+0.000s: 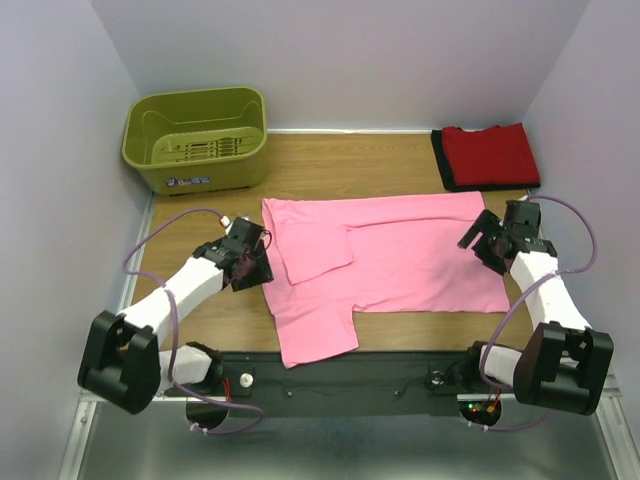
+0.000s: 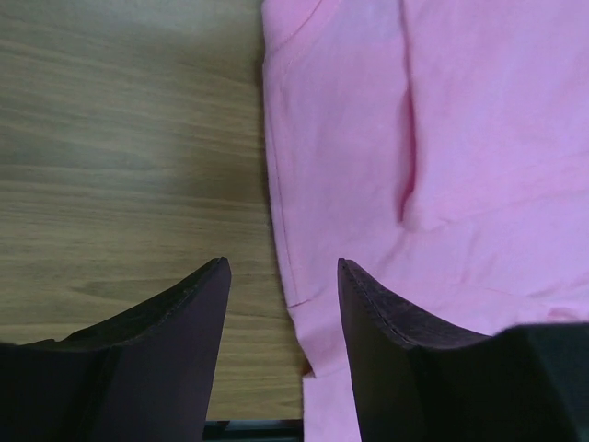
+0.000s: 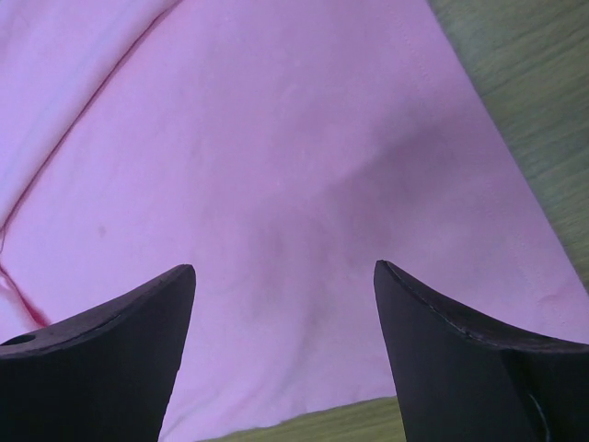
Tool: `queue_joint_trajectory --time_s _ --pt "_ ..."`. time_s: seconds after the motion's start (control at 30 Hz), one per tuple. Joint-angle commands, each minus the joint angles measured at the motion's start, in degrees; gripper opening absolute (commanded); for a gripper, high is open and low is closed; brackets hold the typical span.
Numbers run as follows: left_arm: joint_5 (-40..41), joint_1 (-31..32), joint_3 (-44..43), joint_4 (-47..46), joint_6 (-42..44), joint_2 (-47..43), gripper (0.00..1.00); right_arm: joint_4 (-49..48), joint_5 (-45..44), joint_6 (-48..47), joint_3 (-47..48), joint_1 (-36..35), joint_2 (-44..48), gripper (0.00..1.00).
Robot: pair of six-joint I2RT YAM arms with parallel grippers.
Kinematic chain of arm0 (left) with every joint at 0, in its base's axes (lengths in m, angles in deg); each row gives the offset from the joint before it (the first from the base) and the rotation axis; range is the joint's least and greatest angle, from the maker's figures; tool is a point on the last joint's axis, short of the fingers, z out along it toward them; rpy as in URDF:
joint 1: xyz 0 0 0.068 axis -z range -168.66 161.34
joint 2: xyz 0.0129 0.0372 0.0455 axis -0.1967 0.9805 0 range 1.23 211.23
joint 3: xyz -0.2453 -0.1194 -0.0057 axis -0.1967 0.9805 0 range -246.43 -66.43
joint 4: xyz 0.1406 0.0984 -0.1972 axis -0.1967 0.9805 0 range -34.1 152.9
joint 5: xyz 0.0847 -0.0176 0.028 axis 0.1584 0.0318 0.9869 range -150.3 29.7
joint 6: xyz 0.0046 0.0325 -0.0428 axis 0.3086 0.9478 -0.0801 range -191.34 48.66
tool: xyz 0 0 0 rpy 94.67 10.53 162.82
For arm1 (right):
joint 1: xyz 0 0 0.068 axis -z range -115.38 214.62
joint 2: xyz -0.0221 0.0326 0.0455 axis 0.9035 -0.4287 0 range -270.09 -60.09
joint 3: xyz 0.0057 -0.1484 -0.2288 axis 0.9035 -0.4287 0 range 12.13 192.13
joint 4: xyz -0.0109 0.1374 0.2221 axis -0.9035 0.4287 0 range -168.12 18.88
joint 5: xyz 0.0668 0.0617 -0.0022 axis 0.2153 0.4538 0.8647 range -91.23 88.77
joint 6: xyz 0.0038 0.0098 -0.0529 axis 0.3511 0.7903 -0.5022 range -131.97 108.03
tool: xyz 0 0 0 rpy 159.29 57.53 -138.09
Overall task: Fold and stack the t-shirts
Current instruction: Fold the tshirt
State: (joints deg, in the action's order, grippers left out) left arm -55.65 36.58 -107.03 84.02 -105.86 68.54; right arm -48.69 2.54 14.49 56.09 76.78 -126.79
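The pink t-shirt (image 1: 400,250) lies spread flat across the middle of the table, one sleeve folded in over its left part and the other sleeve (image 1: 315,335) hanging toward the near edge. A folded red t-shirt (image 1: 490,155) lies at the back right on a black one, seen only as an edge (image 1: 440,160). My left gripper (image 1: 255,262) is open and empty over the shirt's left edge (image 2: 276,184). My right gripper (image 1: 478,242) is open and empty over the shirt's right part (image 3: 276,184).
An olive-green plastic basket (image 1: 197,140) stands at the back left. Bare wood (image 2: 129,147) lies left of the pink shirt. A black rail (image 1: 350,375) runs along the table's near edge.
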Motion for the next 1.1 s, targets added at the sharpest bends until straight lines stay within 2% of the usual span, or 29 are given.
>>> queue_joint_trajectory --time_s 0.0,0.1,0.4,0.67,0.8,0.9,1.07 --pt "-1.5 2.2 -2.5 3.3 1.3 4.3 0.58 0.2 -2.5 -1.5 0.8 -1.2 1.4 0.84" --pt "-1.5 3.9 -3.0 3.2 0.2 5.6 0.54 0.2 -2.8 -1.2 1.3 -1.4 0.5 0.84" --pt "-2.7 6.1 -0.9 2.4 -0.3 9.6 0.53 0.3 -3.5 -1.2 1.0 -1.4 0.1 0.84" --pt "-3.0 6.8 0.9 1.6 1.0 13.4 0.49 1.0 -9.7 -1.7 1.3 -1.4 -0.5 0.84" --pt "-2.4 7.6 1.8 1.9 1.2 13.1 0.4 1.9 -14.1 -1.1 1.6 -1.4 -2.3 0.86" --pt "-1.6 8.2 1.8 2.0 0.8 12.1 0.27 3.6 -18.0 1.6 1.5 -1.3 -4.0 1.0" --pt "-2.4 8.4 2.2 0.6 1.3 12.1 0.13 9.1 -21.6 5.0 1.6 0.1 -5.7 1.0"
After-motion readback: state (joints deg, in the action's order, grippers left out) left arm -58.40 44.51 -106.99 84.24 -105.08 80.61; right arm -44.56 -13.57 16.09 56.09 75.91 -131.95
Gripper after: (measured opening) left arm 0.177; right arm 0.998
